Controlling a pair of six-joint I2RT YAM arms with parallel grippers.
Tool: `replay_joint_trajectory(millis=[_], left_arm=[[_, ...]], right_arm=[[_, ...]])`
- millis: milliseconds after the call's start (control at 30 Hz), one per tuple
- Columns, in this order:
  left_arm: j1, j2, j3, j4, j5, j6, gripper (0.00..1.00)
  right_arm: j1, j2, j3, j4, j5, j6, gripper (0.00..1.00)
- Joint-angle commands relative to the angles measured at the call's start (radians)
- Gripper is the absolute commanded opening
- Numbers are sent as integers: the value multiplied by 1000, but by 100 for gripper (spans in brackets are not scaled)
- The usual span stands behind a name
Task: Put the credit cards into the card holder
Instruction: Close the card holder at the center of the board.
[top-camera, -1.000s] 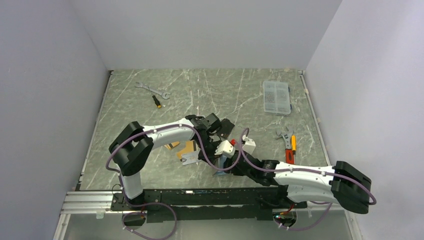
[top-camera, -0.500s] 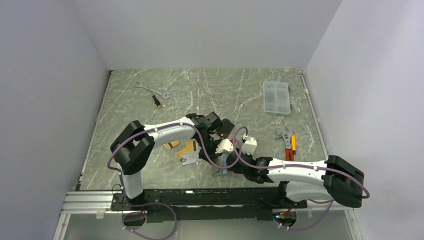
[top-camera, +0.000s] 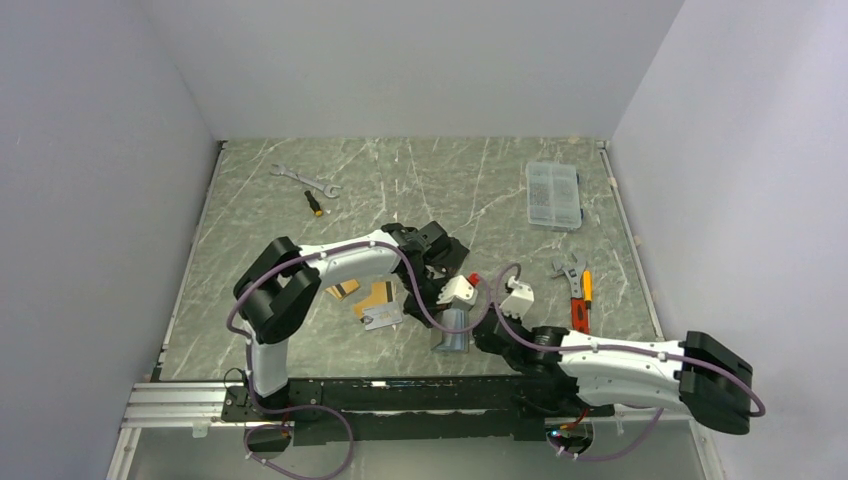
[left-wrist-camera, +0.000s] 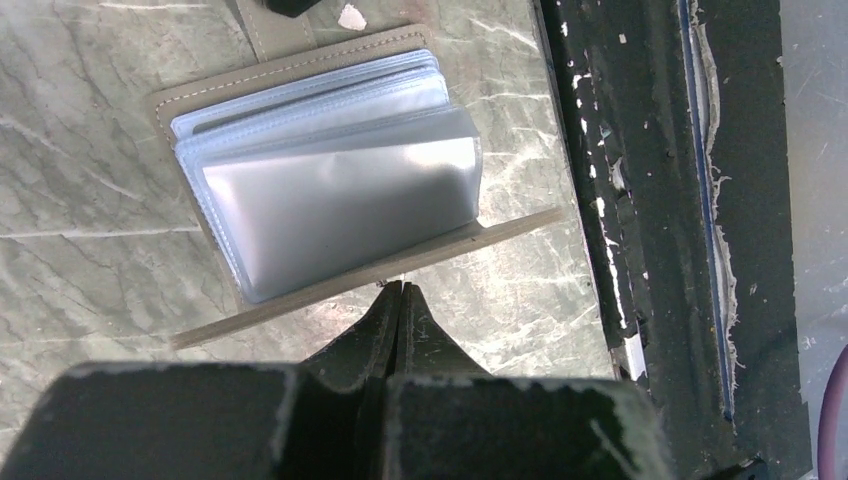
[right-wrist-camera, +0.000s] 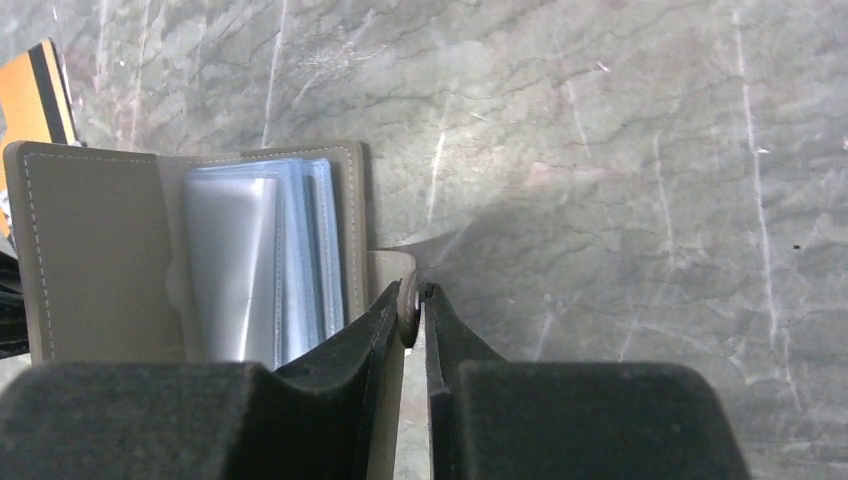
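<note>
The grey-taupe card holder (top-camera: 452, 331) lies open near the table's front edge, its pale clear sleeves (left-wrist-camera: 330, 190) fanned out. My left gripper (left-wrist-camera: 401, 290) is shut, its tips at the edge of one cover (left-wrist-camera: 480, 238), which stands raised off the table. My right gripper (right-wrist-camera: 415, 292) is shut on the snap tab (right-wrist-camera: 405, 262) of the other cover. Left of the holder lie the credit cards: two gold-orange ones (top-camera: 378, 294) (top-camera: 343, 289) and a silver-grey one (top-camera: 381, 318). One orange card (right-wrist-camera: 35, 95) with a black stripe shows in the right wrist view.
A clear compartment box (top-camera: 553, 195) sits at the back right. A wrench (top-camera: 305, 180) and a small screwdriver (top-camera: 314, 203) lie at the back left. An adjustable wrench (top-camera: 568, 274) and orange-handled tools (top-camera: 583, 298) lie behind the right arm. The black base rail (left-wrist-camera: 640, 200) runs just in front of the holder.
My right gripper has closed on the snap tab and its arm has shifted right. The left arm moved slightly right, and the holder now lies spread open between both grippers.
</note>
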Motion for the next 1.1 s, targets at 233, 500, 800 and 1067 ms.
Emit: replay_joint_trajectory(millis=[233, 500, 800, 1067], left_arm=[[-52, 76, 142, -56, 43, 33, 0], [-80, 158, 195, -50, 6, 27, 0], [-94, 213, 184, -10, -88, -6, 0], [-112, 227, 140, 25, -148, -7, 0]], right_arm=[[-71, -238, -216, 225, -92, 45, 5], [-227, -360, -303, 298, -273, 12, 0], [-313, -316, -315, 355, -403, -1, 2], [-366, -396, -236, 158, -366, 2, 28]])
